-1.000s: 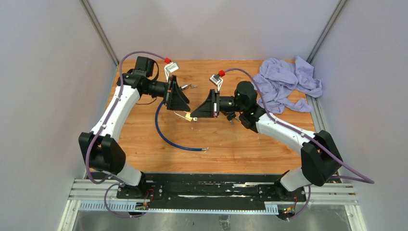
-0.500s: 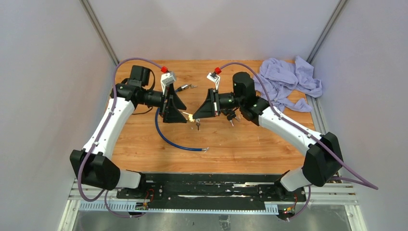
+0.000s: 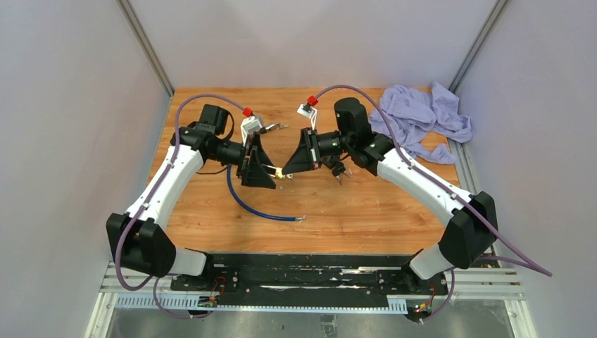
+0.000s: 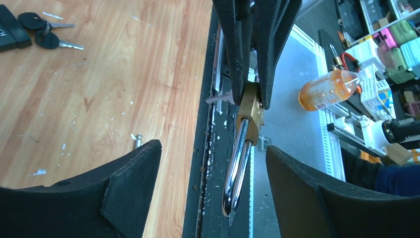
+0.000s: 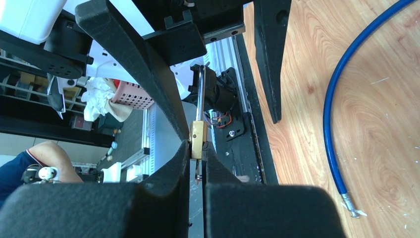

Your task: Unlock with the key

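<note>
A brass padlock (image 3: 281,173) is held in the air between the two arms. My right gripper (image 3: 288,171) is shut on its brass body (image 5: 198,139). A small silver key (image 5: 198,173) sticks out of the body's lower end, between the right fingers. Its blade (image 4: 218,99) also shows beside the body in the left wrist view. The chrome shackle (image 4: 236,168) points into my left gripper (image 4: 213,148), which stands open with a finger on each side of it, touching nothing.
Two black-headed spare keys (image 4: 47,37) lie on the wooden table (image 3: 352,211) next to a black object (image 4: 10,29). A blue cable (image 3: 246,201) curves below the left arm. A lilac cloth (image 3: 419,123) is bunched at the back right.
My left gripper has swung in toward the padlock, and the shackle now sits between its open fingers. The right gripper has turned slightly in place with the lock.
</note>
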`<action>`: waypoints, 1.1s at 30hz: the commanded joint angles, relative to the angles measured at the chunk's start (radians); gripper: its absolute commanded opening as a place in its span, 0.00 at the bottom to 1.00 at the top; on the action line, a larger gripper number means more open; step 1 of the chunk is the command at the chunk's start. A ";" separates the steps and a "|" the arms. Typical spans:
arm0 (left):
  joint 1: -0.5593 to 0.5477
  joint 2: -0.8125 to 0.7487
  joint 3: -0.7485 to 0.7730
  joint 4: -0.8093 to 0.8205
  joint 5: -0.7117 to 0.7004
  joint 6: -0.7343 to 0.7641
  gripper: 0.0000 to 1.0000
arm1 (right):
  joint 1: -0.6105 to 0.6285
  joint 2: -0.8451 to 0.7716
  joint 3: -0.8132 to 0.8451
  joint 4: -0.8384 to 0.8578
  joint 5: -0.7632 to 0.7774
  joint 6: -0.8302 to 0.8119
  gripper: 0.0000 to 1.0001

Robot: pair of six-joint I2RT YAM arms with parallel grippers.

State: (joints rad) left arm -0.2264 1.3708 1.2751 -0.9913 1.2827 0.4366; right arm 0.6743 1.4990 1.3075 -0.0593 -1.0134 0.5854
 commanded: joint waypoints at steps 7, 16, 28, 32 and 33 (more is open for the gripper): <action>-0.014 0.005 -0.003 0.000 0.067 -0.007 0.66 | 0.042 0.033 0.097 -0.149 0.009 -0.142 0.01; -0.028 -0.004 0.006 0.000 0.079 -0.029 0.59 | 0.069 0.065 0.152 -0.213 0.045 -0.190 0.01; -0.039 -0.048 -0.036 0.003 0.033 -0.041 0.36 | 0.086 0.080 0.201 -0.291 0.060 -0.253 0.01; -0.058 -0.051 -0.039 0.003 0.040 -0.044 0.33 | 0.099 0.089 0.224 -0.331 0.070 -0.283 0.01; -0.061 -0.050 -0.038 0.003 0.044 -0.044 0.29 | 0.104 0.093 0.231 -0.342 0.071 -0.290 0.01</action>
State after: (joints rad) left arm -0.2684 1.3418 1.2438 -0.9920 1.3170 0.3958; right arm 0.7483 1.5795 1.4822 -0.3576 -0.9405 0.3412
